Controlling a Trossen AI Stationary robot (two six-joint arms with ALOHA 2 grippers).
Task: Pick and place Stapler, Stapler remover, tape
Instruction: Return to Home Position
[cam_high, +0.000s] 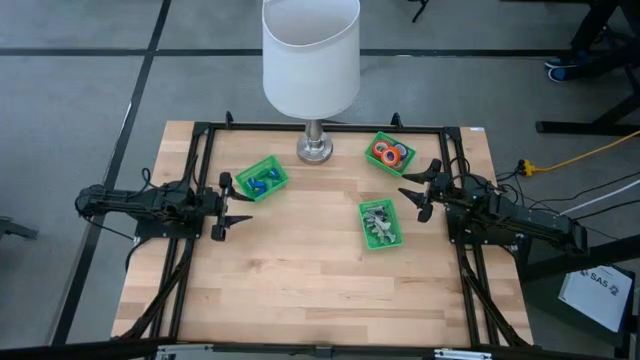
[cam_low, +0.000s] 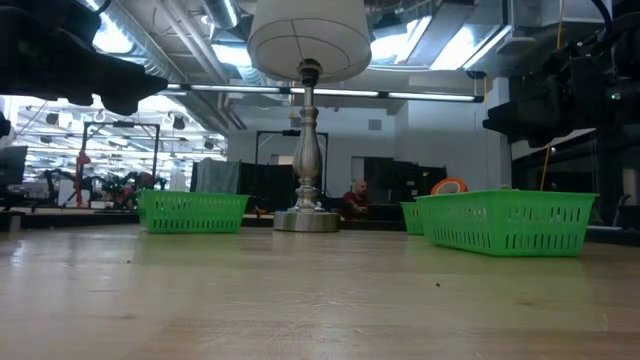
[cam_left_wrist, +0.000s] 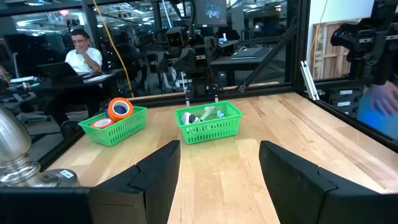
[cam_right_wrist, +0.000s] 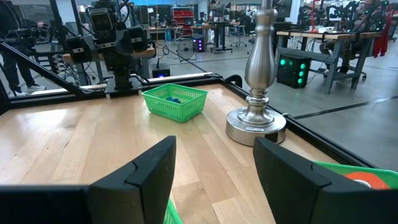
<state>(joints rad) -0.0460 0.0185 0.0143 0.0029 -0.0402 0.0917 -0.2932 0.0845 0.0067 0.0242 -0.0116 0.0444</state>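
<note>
Three green bins stand on the wooden table. The far-right bin (cam_high: 389, 153) holds ring-shaped tape rolls (cam_high: 387, 153) in red and orange; an orange roll (cam_left_wrist: 120, 108) shows in the left wrist view. The middle-right bin (cam_high: 379, 224) holds silvery-grey claw-shaped pieces (cam_left_wrist: 206, 115). The far-left bin (cam_high: 261, 178) holds small blue pieces (cam_right_wrist: 173, 98). My left gripper (cam_high: 226, 203) hovers open at the table's left side. My right gripper (cam_high: 421, 188) hovers open at the right side, between the two right bins. Neither touches anything.
A lamp with a white shade (cam_high: 311, 55) stands on a metal base (cam_high: 315, 149) at the far middle of the table. A black frame (cam_high: 330, 128) rims the table. Bare wood (cam_high: 300, 280) spreads across the middle and near side. A person (cam_left_wrist: 81, 53) sits beyond the table.
</note>
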